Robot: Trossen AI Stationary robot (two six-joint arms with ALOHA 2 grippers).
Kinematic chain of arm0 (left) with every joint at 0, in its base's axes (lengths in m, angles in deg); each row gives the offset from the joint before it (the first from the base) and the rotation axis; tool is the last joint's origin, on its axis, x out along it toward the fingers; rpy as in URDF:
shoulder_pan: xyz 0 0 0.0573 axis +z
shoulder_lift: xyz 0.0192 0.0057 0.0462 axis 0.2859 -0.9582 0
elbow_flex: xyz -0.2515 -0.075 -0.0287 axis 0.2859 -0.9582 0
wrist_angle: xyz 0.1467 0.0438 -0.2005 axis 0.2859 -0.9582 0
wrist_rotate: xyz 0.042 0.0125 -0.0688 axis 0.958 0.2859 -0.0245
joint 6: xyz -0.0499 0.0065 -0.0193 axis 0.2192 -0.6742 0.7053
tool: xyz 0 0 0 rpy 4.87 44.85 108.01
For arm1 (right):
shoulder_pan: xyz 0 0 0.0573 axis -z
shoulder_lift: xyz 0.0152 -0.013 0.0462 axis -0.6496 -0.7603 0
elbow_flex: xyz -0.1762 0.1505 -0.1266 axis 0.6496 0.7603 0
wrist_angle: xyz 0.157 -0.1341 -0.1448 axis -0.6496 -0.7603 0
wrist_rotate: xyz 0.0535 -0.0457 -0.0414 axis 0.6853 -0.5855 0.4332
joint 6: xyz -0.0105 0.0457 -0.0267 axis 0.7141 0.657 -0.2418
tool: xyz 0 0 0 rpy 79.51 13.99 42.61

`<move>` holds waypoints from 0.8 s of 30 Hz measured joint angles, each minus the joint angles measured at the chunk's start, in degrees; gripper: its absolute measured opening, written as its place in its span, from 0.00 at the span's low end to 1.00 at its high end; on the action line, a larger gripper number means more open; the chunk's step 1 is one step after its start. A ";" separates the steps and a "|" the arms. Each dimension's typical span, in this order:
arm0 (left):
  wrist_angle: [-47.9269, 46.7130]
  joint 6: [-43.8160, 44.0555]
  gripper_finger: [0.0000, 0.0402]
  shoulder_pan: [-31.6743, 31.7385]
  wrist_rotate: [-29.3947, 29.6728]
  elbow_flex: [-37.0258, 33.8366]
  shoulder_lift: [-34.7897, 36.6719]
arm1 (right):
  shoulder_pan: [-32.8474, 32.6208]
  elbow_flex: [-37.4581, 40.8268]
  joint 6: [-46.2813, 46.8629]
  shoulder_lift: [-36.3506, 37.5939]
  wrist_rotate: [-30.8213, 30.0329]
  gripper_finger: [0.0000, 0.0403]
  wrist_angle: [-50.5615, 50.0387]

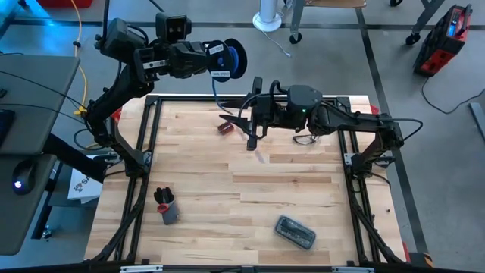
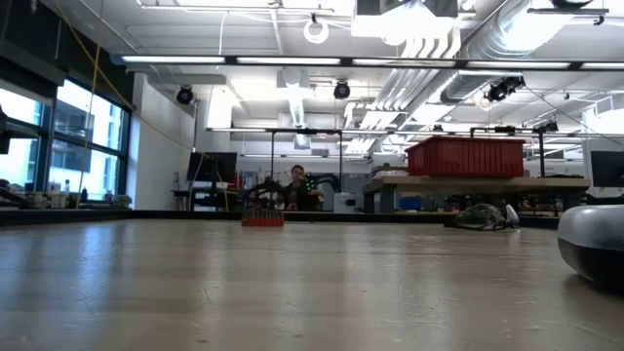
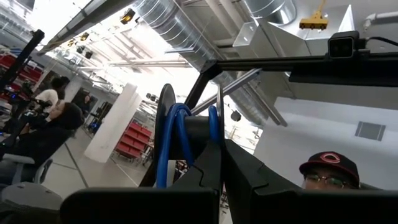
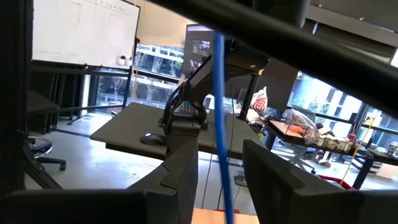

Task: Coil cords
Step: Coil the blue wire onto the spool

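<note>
Above table: left hand [image 1: 216, 61] clamps reel [image 1: 231, 58]; right hand [image 1: 252, 115] half-open around cord [image 4: 220, 124].

A thin blue cord [image 4: 219, 118] runs almost straight down the middle of the frame, from the dark bar crossing the top to the bottom edge. It passes between the right gripper [image 4: 221, 186] fingers [image 4: 180, 180] — two dark blocks at lower centre, standing apart, the cord about midway between them. Whether either touches it is unclear. A sliver of wooden worktop [image 4: 211, 216] shows at the bottom between them. Behind, mid-frame, a grey desk [image 4: 124, 130] carries a mouse [image 4: 151, 139]; a whiteboard [image 4: 81, 31] fills the upper left, windows the right.
</note>
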 joint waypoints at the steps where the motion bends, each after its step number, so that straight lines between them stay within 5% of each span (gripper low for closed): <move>1: 0.00 0.00 0.00 0.00 0.00 0.00 0.00 | 0.00 0.00 -0.08 0.00 -0.02 0.29 -0.02; 14: 0.02 -0.02 0.00 0.00 0.06 0.00 0.00 | -0.09 0.00 1.35 0.02 -1.09 0.11 0.59; 24: 0.03 -0.07 0.00 0.00 0.04 0.00 0.02 | -0.15 0.00 0.96 0.04 -2.15 0.34 0.28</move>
